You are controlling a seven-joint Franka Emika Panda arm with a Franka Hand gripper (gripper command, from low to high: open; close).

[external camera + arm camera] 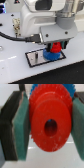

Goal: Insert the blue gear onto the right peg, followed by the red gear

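White tabletop (15, 70), dark rectangular pale-rimmed base plate (34, 58) flat on it, black cable (15, 36) above.

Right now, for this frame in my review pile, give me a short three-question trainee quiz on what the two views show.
1. True or false: the pincer is shut on the red gear.
2. Which gear already lies on the base plate under the pincer? A) blue gear B) red gear C) none
3. Fill in: in the wrist view, blue teeth show behind the ___ gear.

Key: 1 true. 2 A, the blue gear. 3 red.
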